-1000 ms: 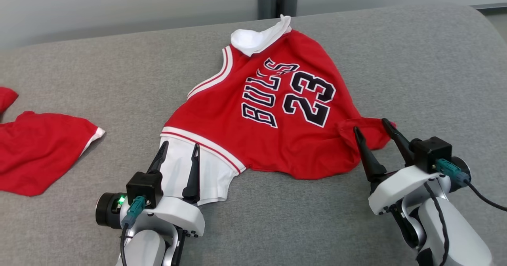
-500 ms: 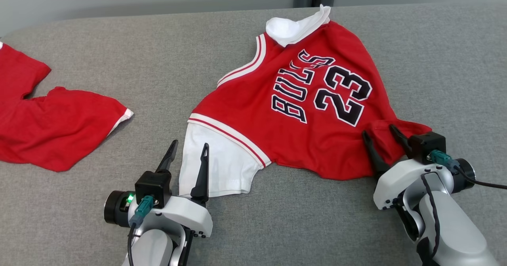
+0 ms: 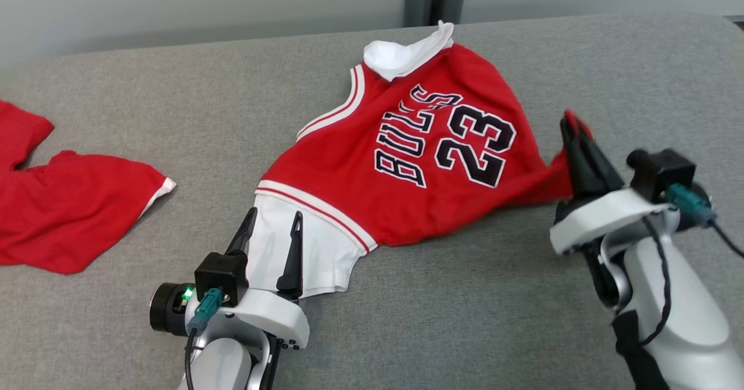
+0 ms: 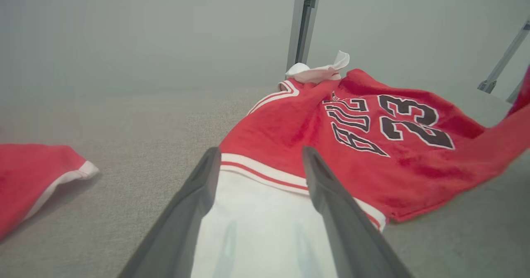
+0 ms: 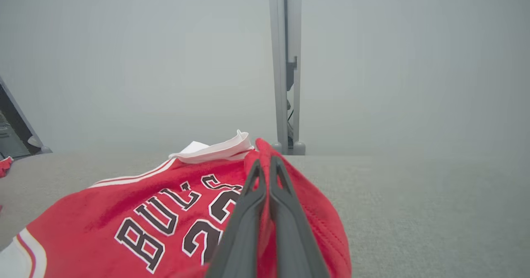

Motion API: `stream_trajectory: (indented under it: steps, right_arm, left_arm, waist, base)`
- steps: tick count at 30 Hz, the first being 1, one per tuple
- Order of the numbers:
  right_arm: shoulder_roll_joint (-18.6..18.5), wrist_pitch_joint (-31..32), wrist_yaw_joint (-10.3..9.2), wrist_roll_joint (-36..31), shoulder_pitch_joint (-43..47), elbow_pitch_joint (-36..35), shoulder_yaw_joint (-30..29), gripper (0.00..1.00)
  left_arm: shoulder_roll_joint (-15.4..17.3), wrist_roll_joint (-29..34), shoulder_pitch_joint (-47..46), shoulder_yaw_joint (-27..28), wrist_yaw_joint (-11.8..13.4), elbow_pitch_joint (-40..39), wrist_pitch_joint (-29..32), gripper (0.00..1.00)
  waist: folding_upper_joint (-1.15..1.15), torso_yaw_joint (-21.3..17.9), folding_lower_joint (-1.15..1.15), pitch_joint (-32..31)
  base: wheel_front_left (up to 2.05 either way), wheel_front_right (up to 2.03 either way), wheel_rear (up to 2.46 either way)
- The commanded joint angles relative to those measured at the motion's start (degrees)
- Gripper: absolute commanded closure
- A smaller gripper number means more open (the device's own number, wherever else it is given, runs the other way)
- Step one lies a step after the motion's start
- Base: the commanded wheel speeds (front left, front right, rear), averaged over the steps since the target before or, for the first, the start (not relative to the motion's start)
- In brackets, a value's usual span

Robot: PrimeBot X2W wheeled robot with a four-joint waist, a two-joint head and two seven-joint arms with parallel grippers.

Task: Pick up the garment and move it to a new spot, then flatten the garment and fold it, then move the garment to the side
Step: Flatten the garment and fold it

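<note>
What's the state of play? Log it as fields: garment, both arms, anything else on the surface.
garment: red jersey, spread print-up, not folded
right gripper: jaws shut on the jersey's red edge, raised off the surface
left gripper: jaws open, astride the jersey's white panel, nothing gripped
surface: grey upholstery
other: second red garment, apart, at the robot's left

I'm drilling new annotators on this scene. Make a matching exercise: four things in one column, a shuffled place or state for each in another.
1. left gripper
2. right gripper
3. jersey
4. other red garment

A. shut on red cloth
B. lying apart, far left
C. open at the white sleeve
D. printed with 23

Pairs: 1-C, 2-A, 3-D, 4-B
</note>
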Motion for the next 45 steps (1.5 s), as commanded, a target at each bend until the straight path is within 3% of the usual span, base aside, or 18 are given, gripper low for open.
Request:
stream_trajectory:
  steps: [1, 9, 14, 20, 26, 27, 28, 33, 45]
  right_arm:
    - [-0.76, -0.46, -0.04, 0.38, -1.36, -2.65, -0.16, 1.0]
    - [-2.99, -0.59, -0.04, 0.58, -2.04, -16.19, 2.34, 1.0]
    - [-3.32, -0.25, -0.04, 0.1, 4.19, -19.42, -2.13, 1.0]
    - [-0.45, -0.26, -0.04, 5.57, 14.44, -18.36, -12.54, 1.0]
    - [0.74, 0.62, -0.03, 11.64, 19.21, -10.4, -17.64, 0.99]
    - [0.83, 0.64, -0.03, 11.89, 19.05, -9.16, -17.37, 0.05]
    - [0.82, 1.1, -0.03, 13.18, 18.57, -7.9, -16.99, 0.0]
    - [0.77, 0.17, -0.03, 14.96, 16.45, -7.58, -14.29, 0.0]
    - [0.21, -0.61, -0.03, 9.17, 15.33, -21.05, -3.87, 0.0]
  left_arm:
    - [0.25, 0.17, -0.24, 0.39, 0.15, 0.02, -0.24, 0.0]
    - [0.27, -0.41, 1.35, 0.62, 0.3, 0.31, -0.24, 0.0]
    - [0.26, -0.46, 1.98, 0.86, 0.53, -0.18, -0.24, 0.0]
    - [0.25, 0.32, 2.29, 1.78, 0.29, -0.71, -0.24, 0.0]
    - [0.25, 1.06, 1.41, 2.49, -0.3, -0.44, -0.24, 0.0]
    - [0.25, 1.26, 1.32, 2.47, -0.47, -0.34, -0.24, 0.0]
    - [0.25, 1.39, 1.25, 2.46, -0.58, -0.23, -0.24, 0.0]
    - [0.25, 1.58, 1.25, 2.62, -0.78, 0.2, -0.24, 0.0]
    - [0.34, 2.28, -1.0, 3.04, -0.29, 4.15, -0.24, 0.0]
  waist:
    - [0.0, -0.93, 0.0, -0.98]
    - [0.0, -2.27, 0.0, -3.32]
    - [0.0, -2.77, 0.0, -3.71]
    - [0.0, -4.7, 0.0, -2.92]
    - [0.0, -6.41, 0.0, -2.08]
    - [0.0, -6.57, 0.0, -2.02]
    - [0.0, -6.69, 0.0, -1.97]
    - [0.0, -7.05, 0.0, -2.12]
    - [0.0, -8.48, 0.0, -1.24]
  base:
    - [0.0, 0.0, 0.0]
    - [0.0, 0.0, 0.0]
    - [0.0, 0.0, 0.0]
    - [0.0, 0.0, 0.0]
    - [0.0, 0.0, 0.0]
    - [0.0, 0.0, 0.0]
    - [0.0, 0.0, 0.0]
    - [0.0, 0.0, 0.0]
    - [0.0, 0.0, 0.0]
